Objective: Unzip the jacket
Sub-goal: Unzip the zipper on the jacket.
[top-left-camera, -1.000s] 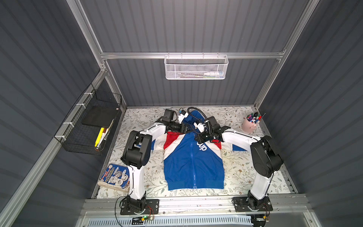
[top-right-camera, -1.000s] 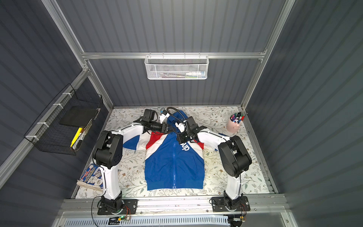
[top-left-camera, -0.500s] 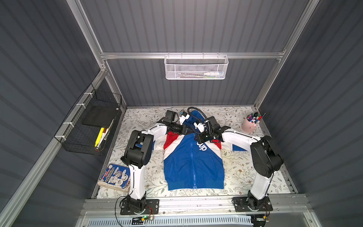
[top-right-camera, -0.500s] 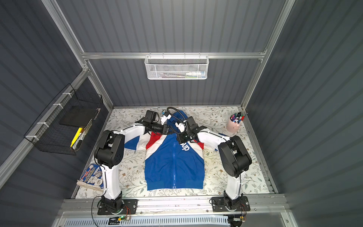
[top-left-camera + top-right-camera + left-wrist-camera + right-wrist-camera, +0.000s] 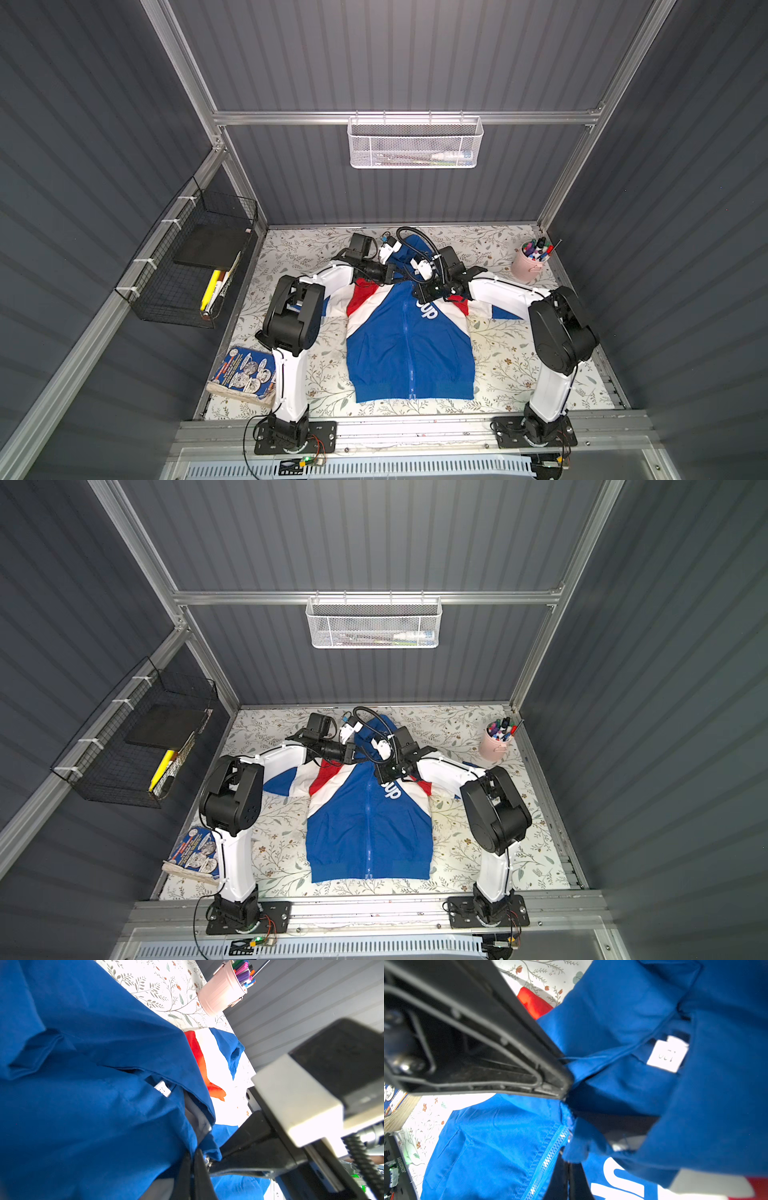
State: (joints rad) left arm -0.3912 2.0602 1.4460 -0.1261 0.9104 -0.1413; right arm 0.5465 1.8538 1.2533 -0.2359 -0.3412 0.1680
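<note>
The jacket [image 5: 409, 345] lies flat and front-up on the bench [image 5: 503, 357]. It is royal blue, with red and white diagonal bands on shoulders and sleeves and white chest lettering. Its zip [image 5: 550, 1159] is closed along the front. The sleeves spread sideways, and one blue cuff [image 5: 232, 1051] ends near the pen cup [image 5: 220, 995]. The hood end is bunched and lifted, showing a white label [image 5: 666, 1055].

Jacket [image 5: 409, 353] chest: white letters, "up" plain in both top views, 1st letter covered. Right wrist view shows part of a big white "S" there. Neck tag [image 5: 666, 1055], white, inside the collar: looks like "120", seen upside down. Same tag in left wrist view: mark too small to read. Book [image 5: 243, 374] cover: has print and pics, too small to make out.
</note>
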